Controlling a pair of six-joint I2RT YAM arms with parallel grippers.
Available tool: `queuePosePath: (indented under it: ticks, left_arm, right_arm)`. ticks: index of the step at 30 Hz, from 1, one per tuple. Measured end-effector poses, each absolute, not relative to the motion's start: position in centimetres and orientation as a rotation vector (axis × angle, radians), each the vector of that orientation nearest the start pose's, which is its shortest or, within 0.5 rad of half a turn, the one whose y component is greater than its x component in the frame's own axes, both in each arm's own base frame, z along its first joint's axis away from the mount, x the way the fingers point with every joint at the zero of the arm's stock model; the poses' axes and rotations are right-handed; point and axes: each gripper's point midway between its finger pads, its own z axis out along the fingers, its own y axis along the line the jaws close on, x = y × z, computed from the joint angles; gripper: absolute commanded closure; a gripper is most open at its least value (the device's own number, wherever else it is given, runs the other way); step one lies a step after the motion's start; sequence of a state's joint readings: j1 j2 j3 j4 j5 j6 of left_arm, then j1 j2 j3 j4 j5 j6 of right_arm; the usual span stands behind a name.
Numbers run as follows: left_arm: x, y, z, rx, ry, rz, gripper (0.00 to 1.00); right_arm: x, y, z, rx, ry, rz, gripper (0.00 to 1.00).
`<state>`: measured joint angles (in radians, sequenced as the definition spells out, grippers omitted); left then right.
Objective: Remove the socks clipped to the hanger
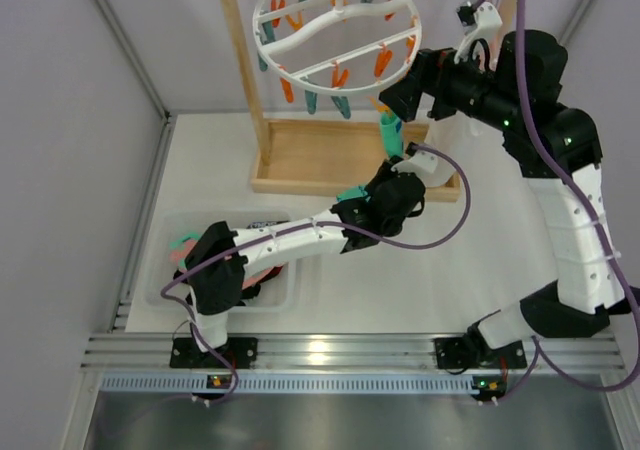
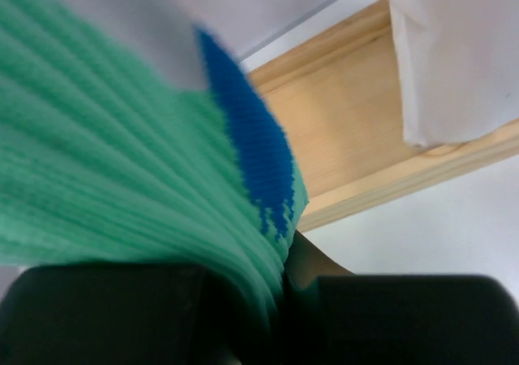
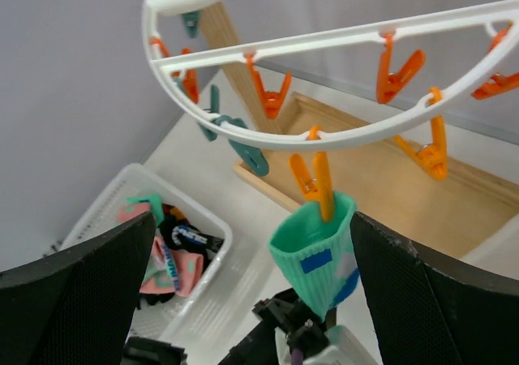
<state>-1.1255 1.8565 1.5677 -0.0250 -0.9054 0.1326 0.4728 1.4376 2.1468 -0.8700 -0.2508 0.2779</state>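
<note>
Sock (image 3: 312,259) teal-green, blue patch, maybe ribbed; hanger (image 3: 324,40) white, pegs (image 3: 312,182) orange and teal

Plain pale grey walls (image 1: 70,120) enclose a flat white tabletop (image 1: 490,280), with a light wooden rack frame (image 1: 310,155) at upper centre.

Top external: fixed high behind arm bases, tilted down and forward. Whole worktop (image 1: 500,290) in frame, hanger (image 1: 335,40) far, at top edge.
Left wrist: lens almost against green sock (image 2: 122,186), blurred, fills left half. Left claw (image 2: 280,300) dark along bottom. Faces rack base (image 2: 349,130) beyond.
Right wrist: close beside hanger ring, looks down past pegs. Right claw (image 3: 253,243) frames both lower corners.
Shared: sock and rack base in all three; bin (image 3: 203,212) in top and right wrist.
</note>
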Motion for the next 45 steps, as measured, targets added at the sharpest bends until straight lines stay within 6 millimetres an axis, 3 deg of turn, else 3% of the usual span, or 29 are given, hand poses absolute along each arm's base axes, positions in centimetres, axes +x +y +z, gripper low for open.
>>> queuePosePath:
  ticks: [4, 8, 15, 23, 25, 28, 30, 32, 34, 38, 40, 43, 44, 45]
  left_arm:
    - [34.4, -39.3, 24.9, 0.593, 1.685, 0.266, 1.0]
    - [34.9, -39.4, 25.4, 0.618, 1.667, 0.327, 1.0]
    - [35.4, -39.9, 26.6, 0.63, 1.645, 0.351, 1.0]
    - [35.4, -39.9, 26.6, 0.646, 1.642, 0.359, 1.0]
    - [35.4, -40.0, 26.6, 0.646, 1.642, 0.358, 1.0]
    - [35.4, -40.0, 26.7, 0.645, 1.641, 0.356, 1.0]
    - [35.4, -40.0, 26.8, 0.644, 1.64, 0.352, 1.0]
    - [35.4, -40.1, 26.8, 0.645, 1.64, 0.351, 1.0]
    - [35.4, -40.1, 26.8, 0.647, 1.64, 0.348, 1.0]
    - [35.2, -40.4, 26.2, 0.645, 1.651, 0.311, 1.0]
    - [34.6, -40.4, 24.8, 0.652, 1.68, 0.256, 1.0]
    - [33.2, -39.6, 22.5, 0.662, 1.739, 0.168, 1.0]
    - [32.5, -39.3, 21.9, 0.662, 1.764, 0.128, 1.0]
    - [31.7, -38.8, 21.4, 0.654, 1.789, 0.083, 1.0]
  right_arm:
    - [32.2, 21.2, 49.1, -0.355, 1.801, 0.6, 0.01]
    - [33.0, 21.2, 47.4, -0.383, 1.837, 0.42, 0.06]
    - [34.5, 23.2, 44.4, -0.482, 1.876, 0.221, 0.18]
    - [37.4, 23.0, 41.5, -0.545, 1.907, 0.018, 0.3]
    - [37.9, 23.4, 41.1, -0.567, 1.899, -0.032, 0.42]
    - [38.2, 24.1, 40.8, -0.585, 1.889, -0.076, 0.45]
    - [38.3, 24.5, 40.7, -0.596, 1.876, -0.099, 0.55]
    - [38.2, 24.9, 40.9, -0.605, 1.86, -0.125, 0.74]
    - [38.2, 25.1, 41.1, -0.609, 1.846, -0.138, 0.83]
    - [38.2, 25.4, 41.8, -0.589, 1.822, -0.142, 0.85]
    - [38.2, 25.4, 41.8, -0.582, 1.82, -0.146, 0.85]
    - [38.3, 25.4, 41.8, -0.576, 1.822, -0.145, 0.74]
    - [38.3, 25.4, 41.7, -0.571, 1.824, -0.14, 0.62]
    - [38.4, 25.5, 41.6, -0.565, 1.829, -0.126, 0.57]
